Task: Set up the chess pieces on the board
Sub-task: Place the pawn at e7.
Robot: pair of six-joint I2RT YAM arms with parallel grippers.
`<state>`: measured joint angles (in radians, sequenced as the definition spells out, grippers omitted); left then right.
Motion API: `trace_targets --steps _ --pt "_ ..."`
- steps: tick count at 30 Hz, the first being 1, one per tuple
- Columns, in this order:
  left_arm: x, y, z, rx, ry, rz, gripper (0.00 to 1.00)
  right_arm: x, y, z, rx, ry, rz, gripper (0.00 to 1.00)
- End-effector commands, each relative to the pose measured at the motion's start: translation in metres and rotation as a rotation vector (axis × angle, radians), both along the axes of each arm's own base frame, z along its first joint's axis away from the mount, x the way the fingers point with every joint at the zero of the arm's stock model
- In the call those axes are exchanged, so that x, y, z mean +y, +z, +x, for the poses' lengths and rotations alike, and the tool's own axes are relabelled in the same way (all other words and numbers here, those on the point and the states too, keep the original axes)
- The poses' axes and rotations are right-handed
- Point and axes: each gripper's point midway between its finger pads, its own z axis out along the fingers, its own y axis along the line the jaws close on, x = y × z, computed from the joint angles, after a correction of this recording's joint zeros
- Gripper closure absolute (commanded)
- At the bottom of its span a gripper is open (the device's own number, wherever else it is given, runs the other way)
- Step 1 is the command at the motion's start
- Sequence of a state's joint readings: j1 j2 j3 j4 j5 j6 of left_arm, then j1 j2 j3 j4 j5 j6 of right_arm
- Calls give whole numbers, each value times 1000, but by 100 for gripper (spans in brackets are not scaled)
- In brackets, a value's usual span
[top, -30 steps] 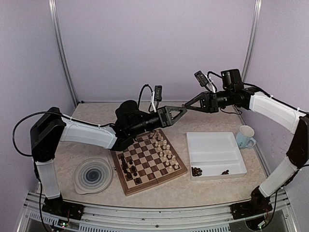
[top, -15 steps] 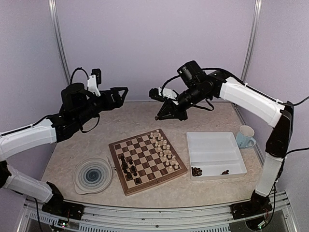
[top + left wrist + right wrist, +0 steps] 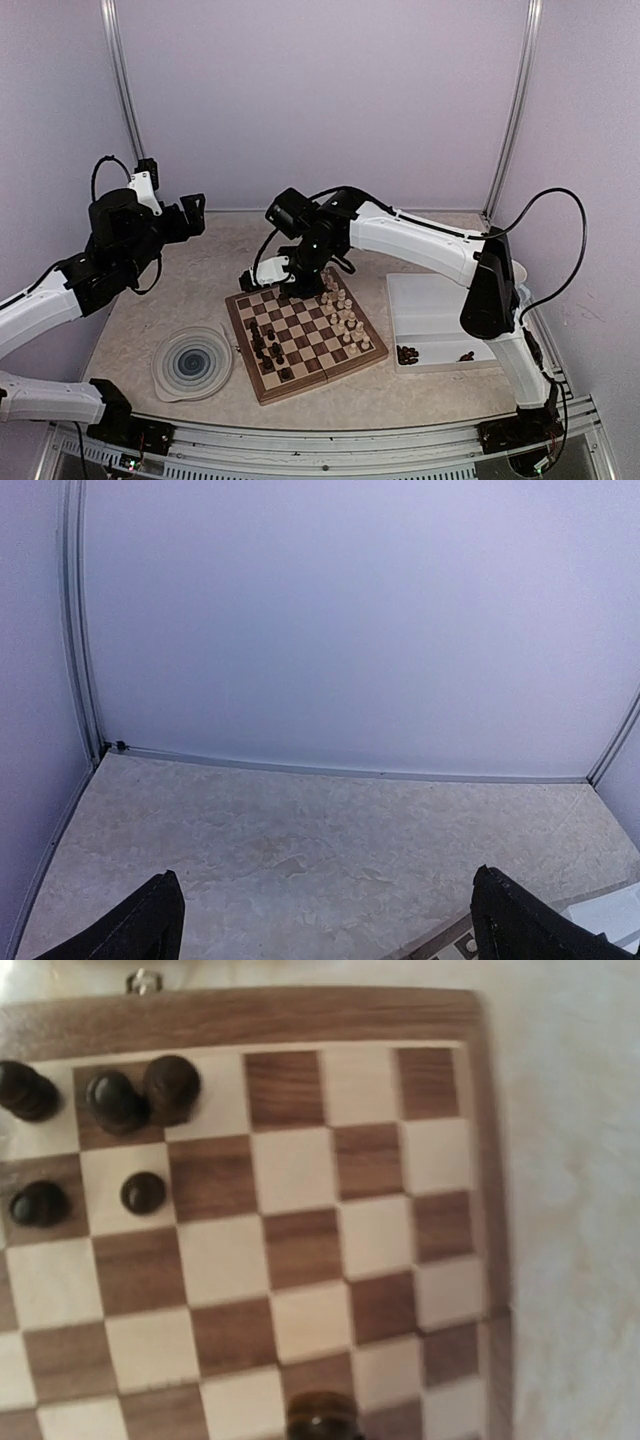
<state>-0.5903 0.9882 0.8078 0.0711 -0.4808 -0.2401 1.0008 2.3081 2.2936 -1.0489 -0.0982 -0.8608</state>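
Our left gripper (image 3: 193,210) hangs high, fingers (image 3: 150,920) spread wide. Our right gripper (image 3: 247,282), fingers closed on a dark chess piece, hovers over the board (image 3: 310,345) corner near dark pieces (image 3: 130,1095).

Brown-and-tan checkered board (image 3: 305,336), dark brown pieces (image 3: 262,345), cream pieces (image 3: 342,310).

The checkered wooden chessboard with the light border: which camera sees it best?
The top external view: nearly the whole checkered wooden chessboard shows there. The right wrist view gives only one corner, close and blurry. The left wrist view catches a bare sliver at its bottom edge.
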Motion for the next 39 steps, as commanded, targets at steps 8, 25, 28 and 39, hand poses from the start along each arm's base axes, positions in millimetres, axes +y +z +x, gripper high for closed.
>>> trace_targets --steps 8,25,28,39 --pt "20 16 -8 -29 53 6 1 32 -42 -10 -142 105 -96 100" --pt "18 11 1 -6 -7 -55 1 41 -75 -6 -166 129 -125 88" --pt "19 10 3 -1 -21 -73 1 42 -76 -6 -160 129 -120 81" --pt "23 7 9 8 -34 -99 1 42 -70 -8 -136 118 -95 78"
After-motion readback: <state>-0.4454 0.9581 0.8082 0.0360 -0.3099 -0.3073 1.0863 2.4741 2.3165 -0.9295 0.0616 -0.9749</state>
